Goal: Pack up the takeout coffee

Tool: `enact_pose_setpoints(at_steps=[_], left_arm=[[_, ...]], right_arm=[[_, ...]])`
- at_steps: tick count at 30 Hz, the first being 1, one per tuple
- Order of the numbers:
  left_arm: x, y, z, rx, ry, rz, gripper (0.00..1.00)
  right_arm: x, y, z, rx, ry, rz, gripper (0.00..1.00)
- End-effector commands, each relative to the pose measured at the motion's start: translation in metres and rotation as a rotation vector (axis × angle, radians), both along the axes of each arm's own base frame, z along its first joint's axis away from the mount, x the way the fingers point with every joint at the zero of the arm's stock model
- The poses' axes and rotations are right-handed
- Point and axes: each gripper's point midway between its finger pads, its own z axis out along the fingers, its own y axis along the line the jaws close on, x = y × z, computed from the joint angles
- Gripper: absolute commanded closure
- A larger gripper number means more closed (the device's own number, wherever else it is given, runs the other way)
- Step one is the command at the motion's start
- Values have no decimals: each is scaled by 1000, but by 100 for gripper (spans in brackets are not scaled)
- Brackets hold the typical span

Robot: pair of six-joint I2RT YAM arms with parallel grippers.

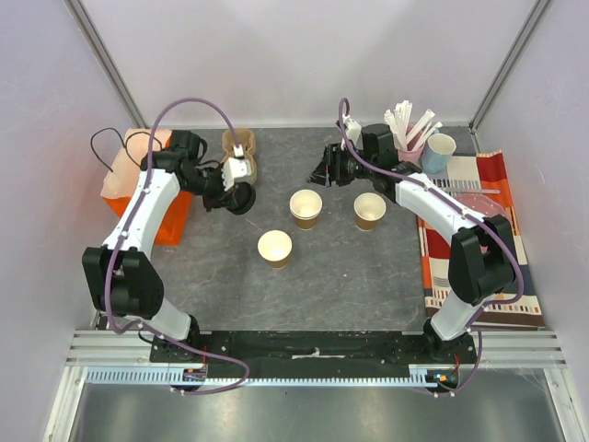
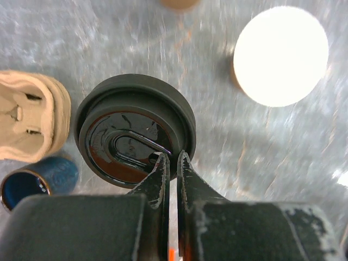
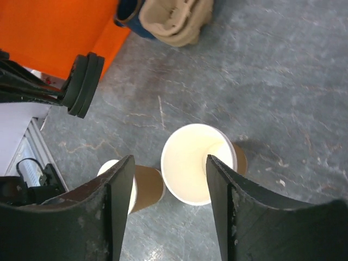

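Note:
Three open kraft cups, cream-white inside, stand on the grey table (image 1: 350, 267): one in the middle (image 1: 306, 208), one to its right (image 1: 370, 211), one nearer the front (image 1: 275, 249). My left gripper (image 1: 241, 195) is shut on the rim of a round black lid (image 2: 136, 130), held above the table left of the cups. The lid (image 3: 84, 84) shows edge-on in the right wrist view. My right gripper (image 1: 319, 172) hangs open above the middle cup (image 3: 196, 163), touching nothing, with the front cup (image 3: 144, 187) beside its left finger.
A beige pulp cup carrier (image 1: 239, 147) and a dark blue mug (image 2: 32, 182) sit at the back left by an orange bag (image 1: 161, 216). At the back right stand a light blue cup (image 1: 439, 152) and a pink cup of stirrers (image 1: 409, 138), above a striped cloth (image 1: 479, 239).

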Motion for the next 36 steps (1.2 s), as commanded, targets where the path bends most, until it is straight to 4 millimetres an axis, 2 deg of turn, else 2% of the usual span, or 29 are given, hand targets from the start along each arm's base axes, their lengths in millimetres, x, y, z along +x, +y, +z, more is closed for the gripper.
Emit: enact_pose_setpoints(at_steps=[1,2,3,4,5,6,7,9,13,22,30,36], left_arm=[[-7,-48,69,-366,152,163,98],[-4,-54,82,-408,129,163,98],[-5,-58,91,-451,169,204,98],[-5,-62,99,-490,175,204,98],[-2,-65,108,-518,153,202,98],[-5,-67,117,-546,161,213,98],[-7,-70,124,-573,167,201,98],[-9,-74,137,-616,163,206,98],[-11,-80,152,-673,163,204,98],[-12,-89,160,-711,164,194,98],[-13,-93,163,-717,164,184,98],[-15,-95,162,-717,164,173,98]], right_arm=[[-18,32,75,161,-243,186,35],[-25,38,81,180,-268,227,34],[-42,46,85,216,-277,321,29],[-51,55,98,261,-343,383,26],[-60,58,104,304,-337,416,26],[-69,59,98,337,-316,443,25],[-72,62,111,390,-391,478,25],[-79,64,112,451,-343,493,26],[-88,70,129,544,-361,557,28],[-92,90,130,583,-319,605,32],[-88,96,132,621,-305,606,49],[-83,98,129,621,-292,594,70]])
